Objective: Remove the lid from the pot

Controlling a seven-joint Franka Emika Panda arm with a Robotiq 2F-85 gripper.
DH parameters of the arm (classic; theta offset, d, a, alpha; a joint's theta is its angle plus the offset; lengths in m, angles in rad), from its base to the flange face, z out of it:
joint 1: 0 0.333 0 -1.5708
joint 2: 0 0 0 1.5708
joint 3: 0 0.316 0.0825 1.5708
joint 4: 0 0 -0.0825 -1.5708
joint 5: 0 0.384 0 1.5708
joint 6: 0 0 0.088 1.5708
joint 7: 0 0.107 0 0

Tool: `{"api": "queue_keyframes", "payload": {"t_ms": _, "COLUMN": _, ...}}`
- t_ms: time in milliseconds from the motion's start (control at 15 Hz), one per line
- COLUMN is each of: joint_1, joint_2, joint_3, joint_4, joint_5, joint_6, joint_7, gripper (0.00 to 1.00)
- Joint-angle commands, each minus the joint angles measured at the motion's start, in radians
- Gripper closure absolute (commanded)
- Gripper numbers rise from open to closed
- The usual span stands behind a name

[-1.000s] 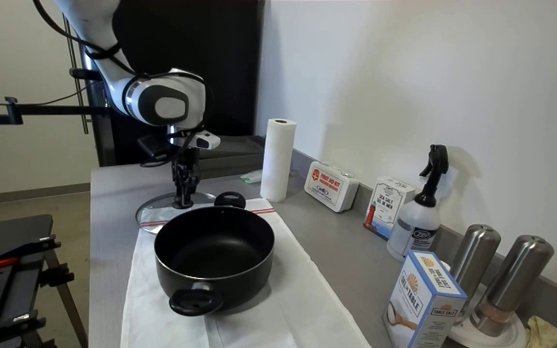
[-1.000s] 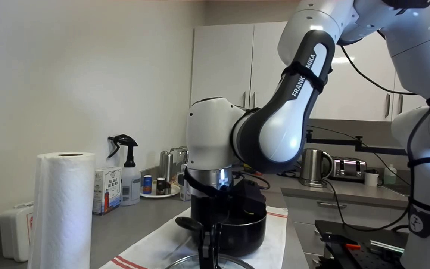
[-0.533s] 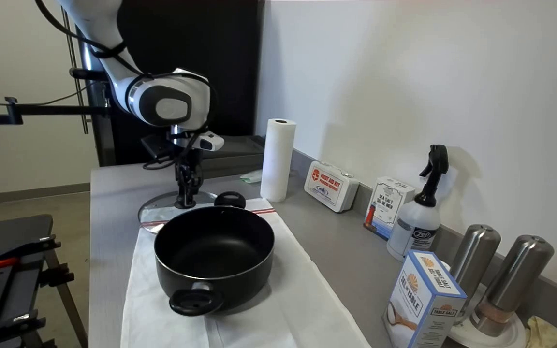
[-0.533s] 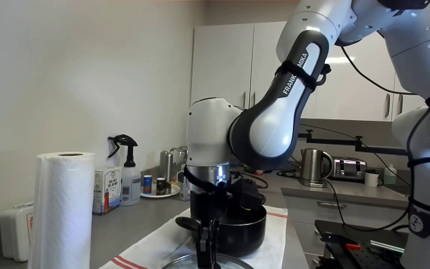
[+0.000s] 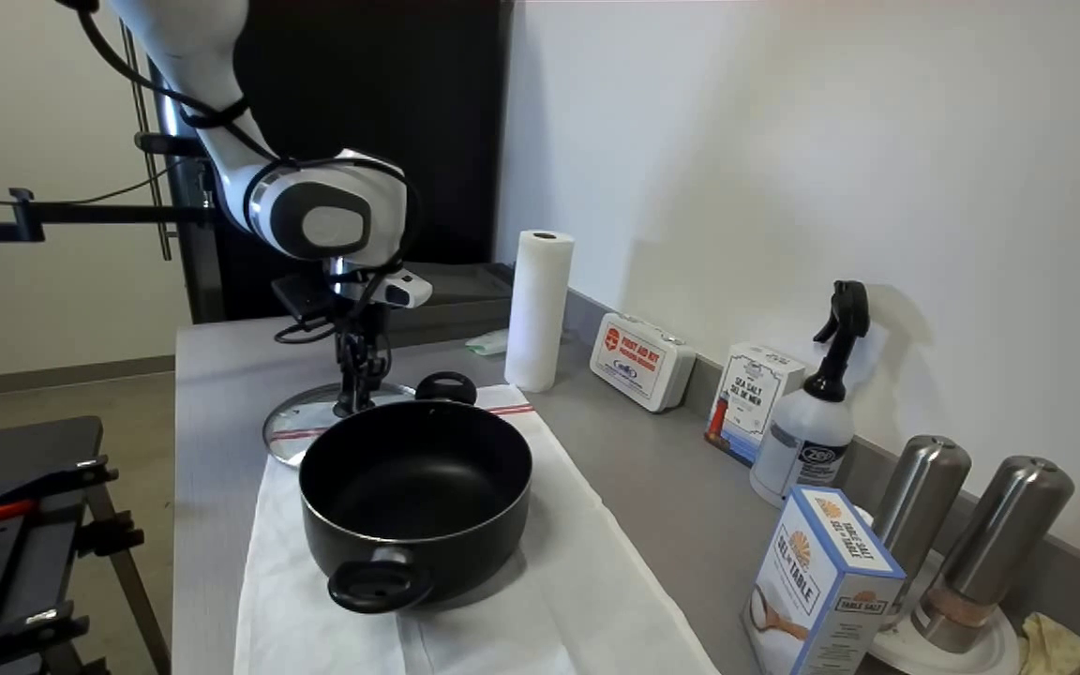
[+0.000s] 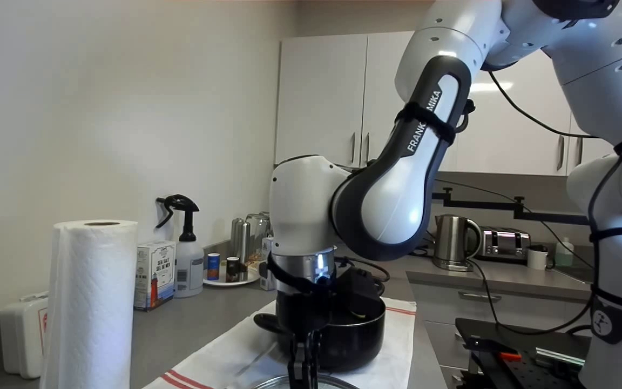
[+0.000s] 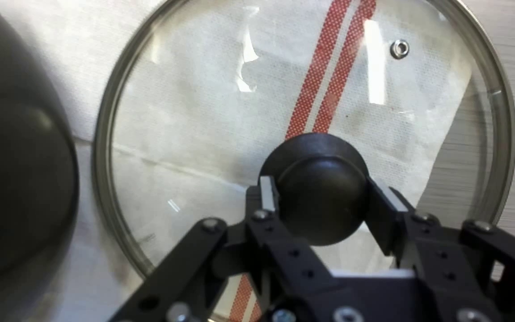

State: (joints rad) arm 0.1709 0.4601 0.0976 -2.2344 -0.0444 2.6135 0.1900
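The lid is round clear glass with a metal rim and a black knob. My gripper has one finger against each side of the knob and is shut on it. In an exterior view the lid is level beside the pot, just beyond it, under my gripper. Its rim also shows at the bottom of an exterior view. Whether it touches the cloth I cannot tell. The black pot stands uncovered, with nothing seen inside. Its side shows in the wrist view.
A white cloth with red stripes lies under the pot. A paper towel roll, first aid kit, sea salt box, spray bottle, table salt box and steel canisters stand along the wall side.
The lid has moved together with my gripper, first slightly right in an exterior view, then back left and lower. The pot has not moved.
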Motion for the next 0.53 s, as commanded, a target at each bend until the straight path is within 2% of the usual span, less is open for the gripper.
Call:
{"api": "queue_keyframes", "payload": {"t_ms": 0, "joint_1": 0.027, "joint_2": 0.04, "joint_3": -0.021, "joint_4": 0.023, "joint_5": -0.014, "joint_6": 0.029, "joint_7": 0.005, "gripper": 0.75}}
{"api": "queue_keyframes", "payload": {"t_ms": 133, "joint_1": 0.031, "joint_2": 0.039, "joint_3": -0.022, "joint_4": 0.02, "joint_5": -0.016, "joint_6": 0.03, "joint_7": 0.005, "gripper": 0.75}}
{"api": "queue_keyframes", "payload": {"t_ms": 200, "joint_1": 0.034, "joint_2": 0.036, "joint_3": -0.023, "joint_4": 0.018, "joint_5": -0.018, "joint_6": 0.029, "joint_7": 0.007, "gripper": 0.72}}
{"api": "queue_keyframes", "payload": {"t_ms": 267, "joint_1": 0.035, "joint_2": 0.03, "joint_3": -0.024, "joint_4": 0.014, "joint_5": -0.02, "joint_6": 0.029, "joint_7": 0.007, "gripper": 0.25}}
{"api": "queue_keyframes", "payload": {"t_ms": 333, "joint_1": 0.039, "joint_2": 0.018, "joint_3": -0.025, "joint_4": 0.007, "joint_5": -0.024, "joint_6": 0.027, "joint_7": 0.006, "gripper": 0.23}}
{"api": "queue_keyframes", "payload": {"t_ms": 467, "joint_1": 0.044, "joint_2": -0.015, "joint_3": -0.019, "joint_4": -0.011, "joint_5": -0.025, "joint_6": 0.019, "joint_7": 0.002, "gripper": 0.1}}
